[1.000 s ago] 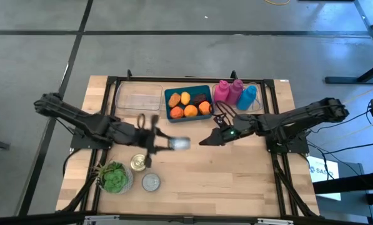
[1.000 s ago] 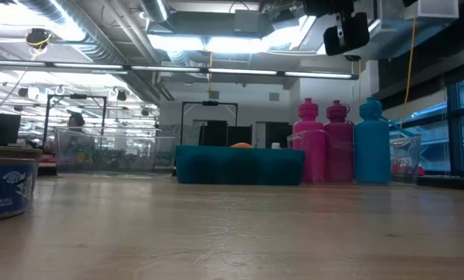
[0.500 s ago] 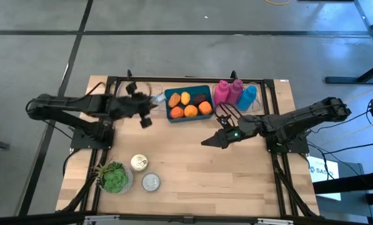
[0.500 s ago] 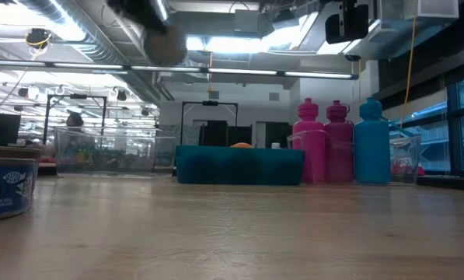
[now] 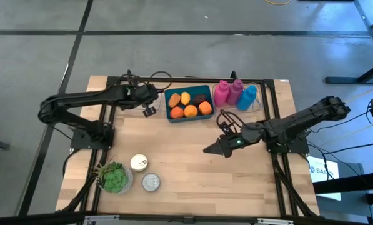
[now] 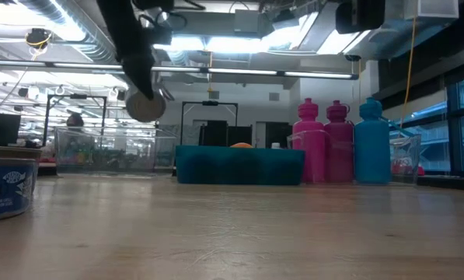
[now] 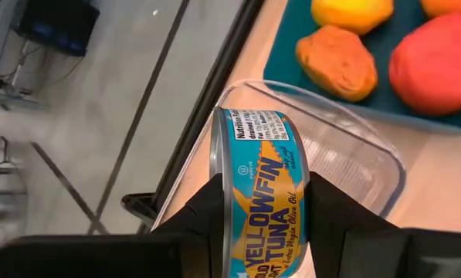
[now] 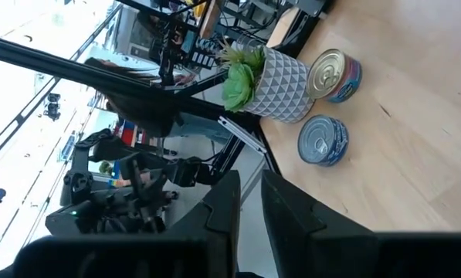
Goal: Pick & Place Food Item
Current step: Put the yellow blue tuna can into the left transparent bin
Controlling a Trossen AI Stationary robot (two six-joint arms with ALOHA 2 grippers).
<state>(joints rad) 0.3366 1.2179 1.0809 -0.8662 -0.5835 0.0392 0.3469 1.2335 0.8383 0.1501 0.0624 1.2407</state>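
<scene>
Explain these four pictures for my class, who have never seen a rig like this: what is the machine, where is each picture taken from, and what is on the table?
It is a robot with two dark arms at a wooden table. One picture looks straight down, one looks level across the tabletop, and one comes from each arm's wrist. The left gripper holds a tuna can above a clear tub at the back. The right gripper waits over the middle, holding nothing. Beside the tub stand a teal tray of toy food and three bottles. Near the front are two more cans and a potted plant.
</scene>
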